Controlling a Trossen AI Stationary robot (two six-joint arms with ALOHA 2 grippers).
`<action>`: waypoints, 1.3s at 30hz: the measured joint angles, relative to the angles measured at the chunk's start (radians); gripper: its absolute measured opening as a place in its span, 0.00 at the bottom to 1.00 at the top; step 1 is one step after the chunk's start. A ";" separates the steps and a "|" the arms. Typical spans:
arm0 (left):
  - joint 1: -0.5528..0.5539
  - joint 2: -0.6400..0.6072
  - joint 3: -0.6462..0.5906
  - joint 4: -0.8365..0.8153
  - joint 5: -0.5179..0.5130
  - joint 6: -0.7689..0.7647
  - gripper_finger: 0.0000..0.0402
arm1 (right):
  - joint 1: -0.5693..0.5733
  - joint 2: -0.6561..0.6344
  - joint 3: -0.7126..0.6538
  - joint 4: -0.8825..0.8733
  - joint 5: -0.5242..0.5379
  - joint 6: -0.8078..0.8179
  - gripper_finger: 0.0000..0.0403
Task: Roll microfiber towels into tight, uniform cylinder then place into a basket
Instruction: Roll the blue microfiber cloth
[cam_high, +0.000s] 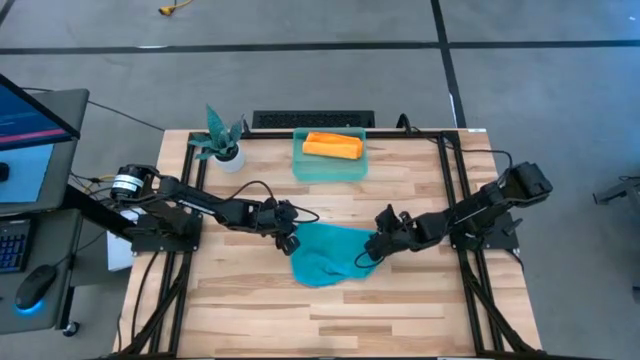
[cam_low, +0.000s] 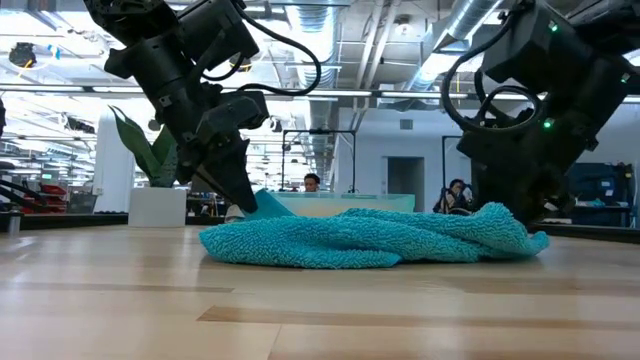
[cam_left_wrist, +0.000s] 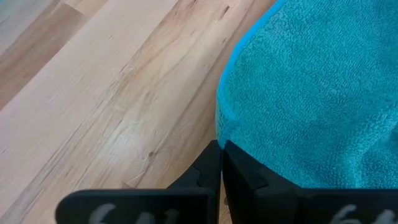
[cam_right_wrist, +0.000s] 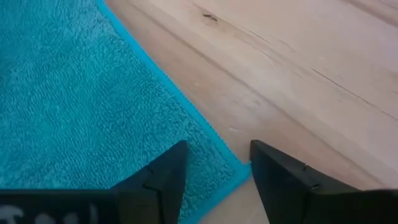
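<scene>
Teal towel (cam_high: 325, 254) rumpled, long axis left-right; left gripper (cam_high: 290, 240) clenched, right gripper (cam_high: 372, 250) released.

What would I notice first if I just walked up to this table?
Probably the bright teal towel, lying rumpled in the middle of the wooden table, with a dark robot arm at each side of it. The left tool is shut at the towel's left edge, and the right tool is open over its right corner. Next, the orange rolled towel already lies in the green basket at the back.

Bright, even, shadowless overhead light
</scene>
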 joint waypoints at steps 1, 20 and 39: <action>0.000 0.000 0.000 0.000 0.000 0.000 0.00 | 0.004 -0.003 0.000 0.003 -0.002 0.001 0.47; 0.000 0.000 0.000 0.000 0.000 -0.001 0.00 | -0.014 -0.014 0.002 -0.003 -0.089 -0.092 0.46; 0.000 0.000 0.000 0.000 0.000 -0.001 0.00 | -0.003 0.018 0.105 -0.076 -0.217 -0.176 0.59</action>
